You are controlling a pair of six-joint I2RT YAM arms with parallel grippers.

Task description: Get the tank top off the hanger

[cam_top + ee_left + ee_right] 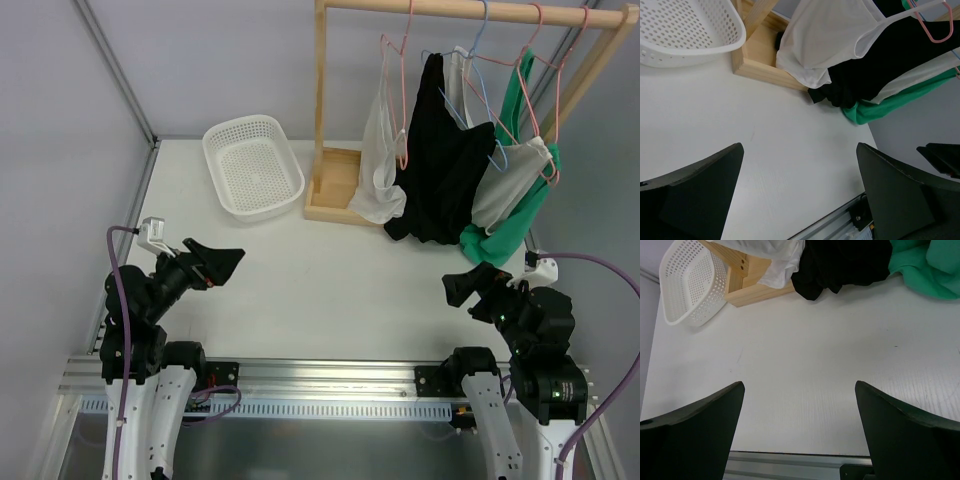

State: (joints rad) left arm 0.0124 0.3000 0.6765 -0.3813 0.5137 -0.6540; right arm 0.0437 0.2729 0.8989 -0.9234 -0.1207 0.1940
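While both arms wait well above the near edge of the table (330,300), nothing of the task has begun. The wooden rack (320,110) stands at the far side, ahead and to the right of the left gripper (225,265) and ahead of the right gripper (462,287). Four garments hang from its rail. The white tank top (380,160) at the left end, on a pink hanger (402,90), is judged the likeliest target. It hangs with its long axis vertical, its hem down at the rack's base. A black garment (440,170) hangs just beside it, and a green garment (520,225) lies further right. A white basket (252,165) sits ahead of the left gripper.

The tank top lies ahead and left of the right gripper, which looks somewhat nearer to it than the left one. Both grippers have their jaws spread wide and hold nothing.

Only the top view shows the rail and the hanger hooks. The left wrist view shows the tank top's strap and hem. The right wrist view catches only the garments' lower folds.
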